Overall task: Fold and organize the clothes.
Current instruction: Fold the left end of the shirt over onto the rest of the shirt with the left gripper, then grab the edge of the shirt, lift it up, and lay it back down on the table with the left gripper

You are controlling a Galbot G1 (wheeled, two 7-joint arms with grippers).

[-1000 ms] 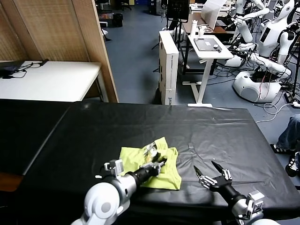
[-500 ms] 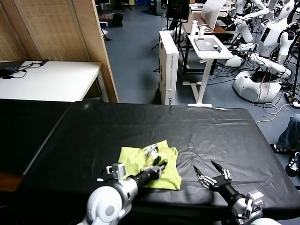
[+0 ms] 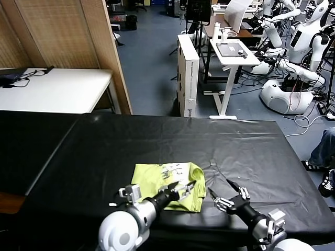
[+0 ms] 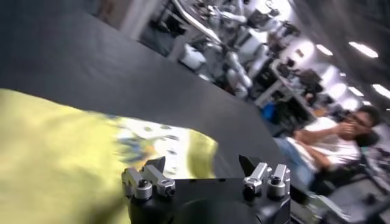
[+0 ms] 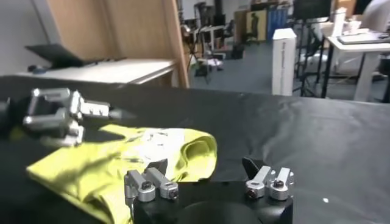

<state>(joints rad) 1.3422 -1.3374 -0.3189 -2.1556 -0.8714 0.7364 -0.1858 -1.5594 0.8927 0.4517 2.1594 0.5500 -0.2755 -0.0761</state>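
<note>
Lime T-shirt (image 3: 166, 179) lies bunched, lower centre of frame, on black surface (image 3: 104, 146). Left gripper (image 3: 183, 189) over its near edge, jaws wide, holding nothing. Right gripper (image 3: 225, 194) just beside, jaws wide, empty. Best: flatten bunched hem, pinch single layer.

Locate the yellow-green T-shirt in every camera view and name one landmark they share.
Head view: the T-shirt lies bunched on the black table cloth near the front edge, with the open left gripper over its right part.
Left wrist view: it fills the area just beyond the gripper fingers.
Right wrist view: it lies ahead, with the left gripper above it.
Shared landmark: the black table cloth.
</note>
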